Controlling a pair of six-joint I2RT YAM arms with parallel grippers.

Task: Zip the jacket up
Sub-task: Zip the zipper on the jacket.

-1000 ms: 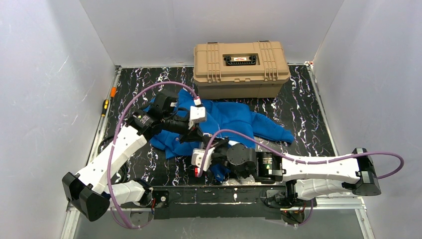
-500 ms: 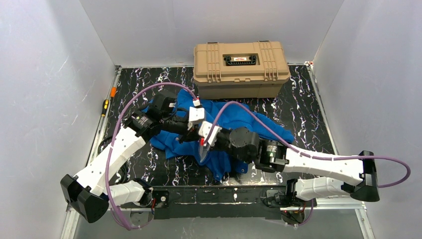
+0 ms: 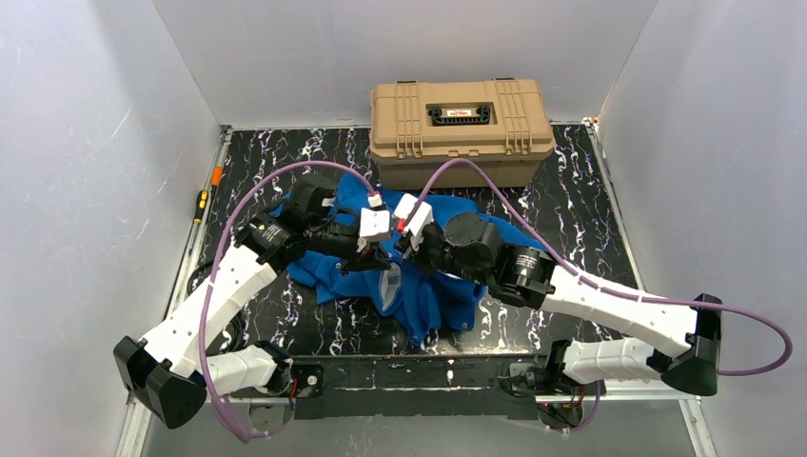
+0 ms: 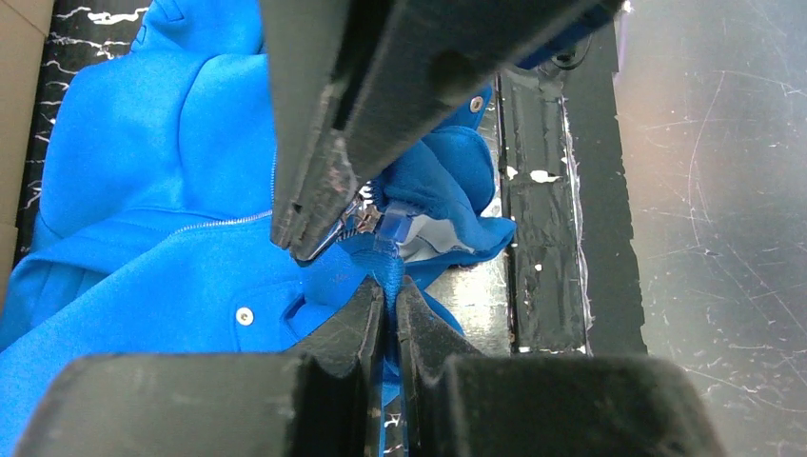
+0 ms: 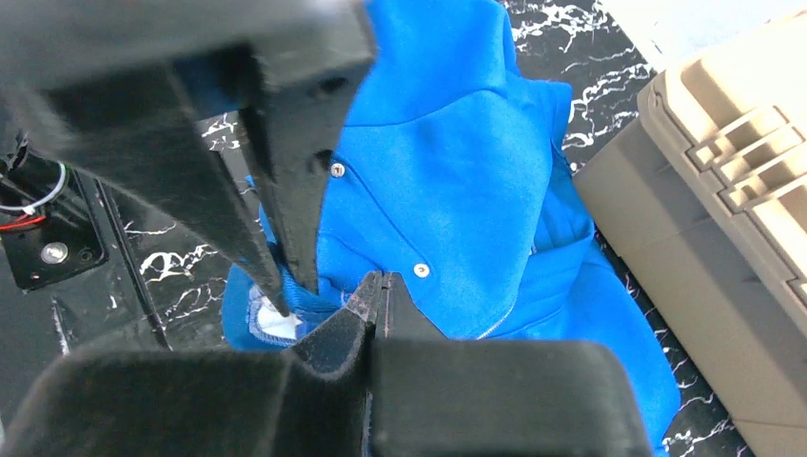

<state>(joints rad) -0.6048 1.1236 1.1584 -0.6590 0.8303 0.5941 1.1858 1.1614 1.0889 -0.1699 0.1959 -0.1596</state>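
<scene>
The royal-blue jacket [image 3: 428, 305] lies crumpled mid-table; it fills the left wrist view [image 4: 162, 143] and the right wrist view [image 5: 457, 171]. My left gripper [image 3: 383, 258] is shut on a narrow blue edge of the jacket [image 4: 390, 271] at the zipper's lower end. My right gripper [image 3: 400, 253] meets it from the right, shut, with the silver zipper pull [image 4: 360, 219] at its tips [image 4: 305, 240]. An open edge of light zipper teeth [image 4: 228, 221] trails leftward from the pull. Pale lining [image 5: 276, 328] shows beside the left fingertips [image 5: 283, 303].
A tan hard case [image 3: 462, 129] stands at the back, just behind the jacket. A yellow-handled screwdriver [image 3: 201, 202] and an orange-handled tool [image 3: 217, 175] lie along the left rail. White walls close the left, right and back sides.
My right arm has swung toward the back, up along the jacket front to beside the left gripper. The left gripper has stayed almost still.
</scene>
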